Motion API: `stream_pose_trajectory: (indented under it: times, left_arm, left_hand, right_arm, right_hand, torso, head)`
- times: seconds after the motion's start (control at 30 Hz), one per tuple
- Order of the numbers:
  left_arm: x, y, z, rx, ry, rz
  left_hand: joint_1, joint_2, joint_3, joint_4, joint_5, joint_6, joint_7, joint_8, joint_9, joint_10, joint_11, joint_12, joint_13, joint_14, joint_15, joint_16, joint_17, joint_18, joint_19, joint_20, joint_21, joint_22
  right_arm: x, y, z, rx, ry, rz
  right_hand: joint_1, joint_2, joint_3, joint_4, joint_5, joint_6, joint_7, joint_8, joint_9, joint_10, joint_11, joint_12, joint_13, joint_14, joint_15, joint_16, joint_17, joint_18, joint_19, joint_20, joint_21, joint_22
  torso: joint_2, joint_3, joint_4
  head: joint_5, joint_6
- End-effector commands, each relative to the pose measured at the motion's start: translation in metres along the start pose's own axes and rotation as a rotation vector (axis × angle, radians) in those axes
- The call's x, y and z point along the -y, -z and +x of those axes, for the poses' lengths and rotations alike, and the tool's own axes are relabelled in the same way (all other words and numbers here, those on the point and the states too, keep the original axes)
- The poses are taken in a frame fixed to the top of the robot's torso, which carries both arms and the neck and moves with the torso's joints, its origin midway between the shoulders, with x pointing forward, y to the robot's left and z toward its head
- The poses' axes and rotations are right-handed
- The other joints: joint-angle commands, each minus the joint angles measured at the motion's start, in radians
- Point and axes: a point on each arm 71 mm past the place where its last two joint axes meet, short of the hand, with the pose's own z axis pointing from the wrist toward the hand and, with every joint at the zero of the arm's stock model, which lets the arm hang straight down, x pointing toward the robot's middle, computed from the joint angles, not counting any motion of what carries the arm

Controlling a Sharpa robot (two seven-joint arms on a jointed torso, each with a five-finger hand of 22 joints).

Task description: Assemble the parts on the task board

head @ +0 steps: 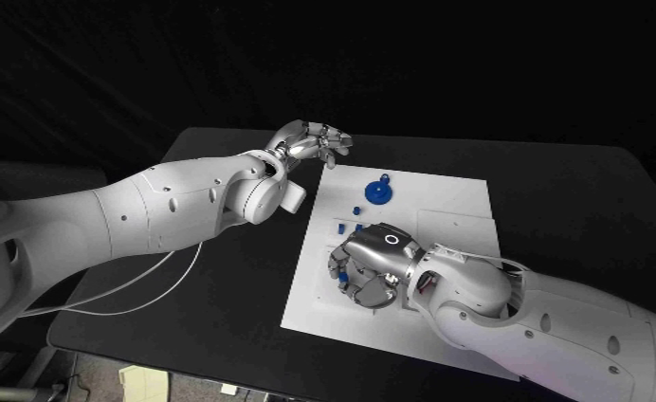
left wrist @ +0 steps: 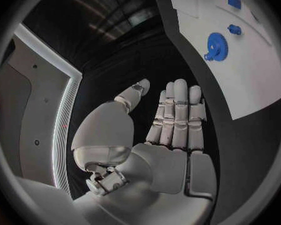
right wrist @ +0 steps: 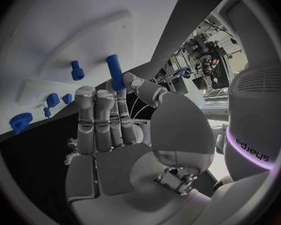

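Two silver many-fingered hands work around the flat white rectangular task board [head: 438, 222] lying on the black worktop [head: 205, 317]. The right hand [head: 369, 267] hovers low over the near-left part of the board, palm down; in the right wrist view its thumb and a finger pinch a slim blue peg [right wrist: 115, 72] that stands upright above the fingertips, so this hand is gripping a part. The left hand [head: 312, 144] hangs above the worktop just beyond the board's far-left corner, its fingers [left wrist: 178, 115] partly bent and side by side, thumb apart, holding nothing. A round blue toothed gear [head: 379, 194] lies flat on the far part of the board, between the two hands; the left wrist view shows it too [left wrist: 216, 46], with a small blue stud [left wrist: 234, 29] just beside it. Several small blue pieces [head: 346, 228] stand on the board close to the right hand
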Motion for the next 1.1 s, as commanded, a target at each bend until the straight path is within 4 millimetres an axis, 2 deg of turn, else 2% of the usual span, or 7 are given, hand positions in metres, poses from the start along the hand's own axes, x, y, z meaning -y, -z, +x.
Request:
stream_pose_trajectory:
  times: [0.03, 0.13, 0.33, 0.47, 1.1]
  left_arm:
    - [0.0017, -0.0003, 0.0015, -0.013, 0.008, 0.011]
    - [0.0019, -0.0004, 0.0023, -0.015, 0.009, 0.011]
    - [0.0019, -0.0005, 0.0024, -0.015, 0.007, 0.012]
    - [0.0021, -0.0005, 0.003, -0.017, 0.008, 0.011]
    - [0.0017, -0.0002, 0.002, -0.016, 0.007, 0.009]
  left_hand:
    - [-0.008, 0.002, 0.0, 0.006, -0.006, -0.002, 0.003, 0.004, -0.002, -0.007, -0.001, 0.006, 0.001, -0.004, 0.006, -0.004, 0.002, 0.012, 0.002, -0.012, -0.007, 0.001]
    - [-0.008, 0.002, 0.0, 0.006, -0.006, -0.002, 0.003, 0.004, -0.002, -0.007, -0.001, 0.006, 0.002, -0.004, 0.006, -0.004, 0.002, 0.012, 0.002, -0.012, -0.007, 0.002]
    - [-0.007, 0.002, 0.001, 0.006, -0.006, -0.003, 0.003, 0.004, -0.002, -0.008, -0.001, 0.006, 0.002, -0.004, 0.006, -0.004, 0.002, 0.012, 0.002, -0.012, -0.007, 0.002]
    - [-0.007, 0.002, 0.001, 0.006, -0.006, -0.003, 0.003, 0.004, -0.002, -0.008, -0.001, 0.006, 0.002, -0.004, 0.006, -0.004, 0.002, 0.012, 0.002, -0.012, -0.008, 0.002]
    - [-0.006, 0.002, 0.001, 0.006, -0.007, -0.003, 0.003, 0.005, -0.002, -0.009, -0.001, 0.007, 0.003, -0.005, 0.006, -0.005, 0.003, 0.012, 0.002, -0.012, -0.008, 0.003]
  right_arm:
    - [0.0002, -0.0003, -0.0002, 0.01, 0.018, 0.001]
    - [0.0006, -0.0008, 0.0006, 0.002, 0.016, -0.001]
    - [0.0006, -0.0021, 0.0013, -0.004, 0.018, -0.003]
    - [0.0009, -0.0037, 0.0019, -0.006, 0.019, -0.002]
    - [0.0021, -0.0036, 0.0071, -0.053, 0.028, 0.005]
  right_hand:
    - [0.011, 0.018, 0.002, -0.006, 0.002, 0.001, -0.001, 0.003, 0.001, 0.034, -0.02, 0.028, 0.052, 0.001, -0.006, 0.0, 0.001, 0.117, 0.009, -0.013, 0.005, 0.018]
    - [0.011, 0.018, 0.002, -0.007, 0.002, 0.001, -0.001, 0.003, 0.001, 0.034, -0.02, 0.028, 0.052, 0.001, -0.006, 0.0, 0.001, 0.117, 0.01, -0.013, 0.006, 0.018]
    - [0.01, 0.018, 0.002, -0.007, 0.002, 0.001, -0.001, 0.003, 0.002, 0.034, -0.02, 0.028, 0.052, 0.002, -0.006, 0.0, 0.001, 0.117, 0.01, -0.013, 0.006, 0.018]
    - [0.01, 0.019, 0.002, -0.007, 0.002, 0.001, -0.001, 0.003, 0.002, 0.034, -0.02, 0.028, 0.052, 0.002, -0.006, 0.0, 0.001, 0.117, 0.01, -0.014, 0.006, 0.018]
    - [0.009, 0.019, 0.002, -0.008, 0.002, 0.0, -0.001, 0.003, 0.004, 0.034, -0.019, 0.027, 0.053, 0.003, -0.006, -0.001, 0.001, 0.117, 0.01, -0.014, 0.007, 0.018]
  torso:
    - [0.0, 0.0, -0.0004]
    - [0.0, 0.0, -0.0006]
    - [0.0, -0.0005, -0.0013]
    - [0.0, 0.0002, 0.0002]
    - [0.0, 0.0002, -0.0007]
  head:
    - [0.002, -0.001]
    - [0.003, -0.001]
    - [-0.001, 0.007]
    - [0.0, 0.005]
    - [0.002, 0.0]
